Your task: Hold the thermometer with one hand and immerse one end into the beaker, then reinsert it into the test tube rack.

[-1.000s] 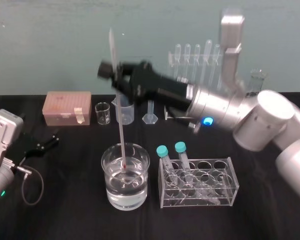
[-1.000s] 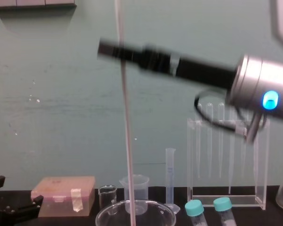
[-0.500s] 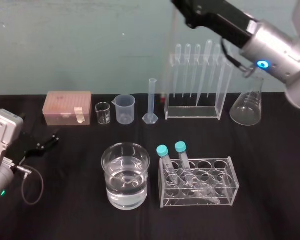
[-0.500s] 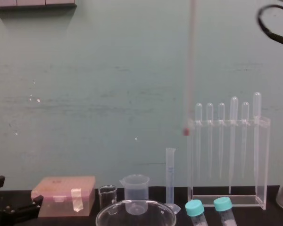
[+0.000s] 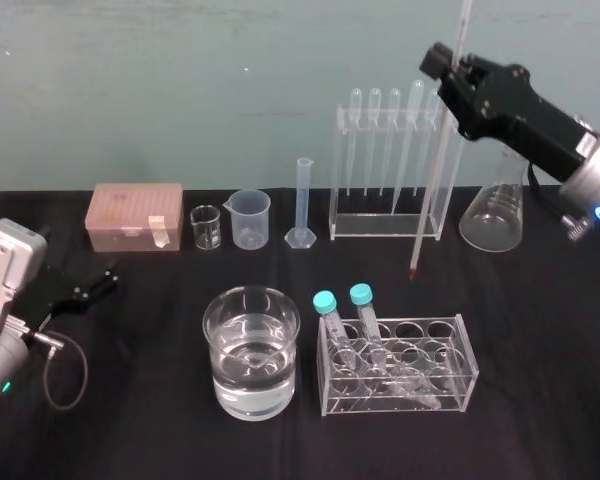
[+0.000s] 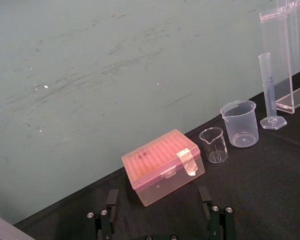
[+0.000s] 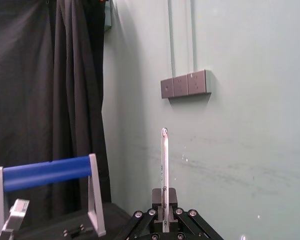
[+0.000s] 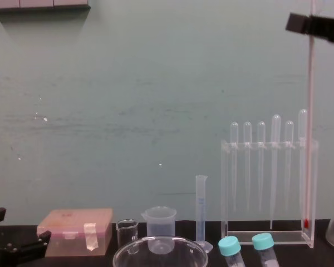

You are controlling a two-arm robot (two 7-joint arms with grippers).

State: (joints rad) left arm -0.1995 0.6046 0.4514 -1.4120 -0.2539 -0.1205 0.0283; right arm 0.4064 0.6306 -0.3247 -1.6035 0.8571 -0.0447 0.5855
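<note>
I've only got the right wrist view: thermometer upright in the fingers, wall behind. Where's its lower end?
Observer: Chest view: the thermometer hangs, red tip low at the right end of the test tube rack, just above its base.
Operator: Clear of the beaker?
Observer: Yes; the beaker sits apart, left of the rack and nearer the robot, holding only liquid.
Operator: Left arm?
Observer: The left gripper is parked, fingers open, facing the pink box.

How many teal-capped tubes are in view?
2. One teal-capped tube stands at the low clear rack's left end, nearest the beaker; the other just right of it.
</note>
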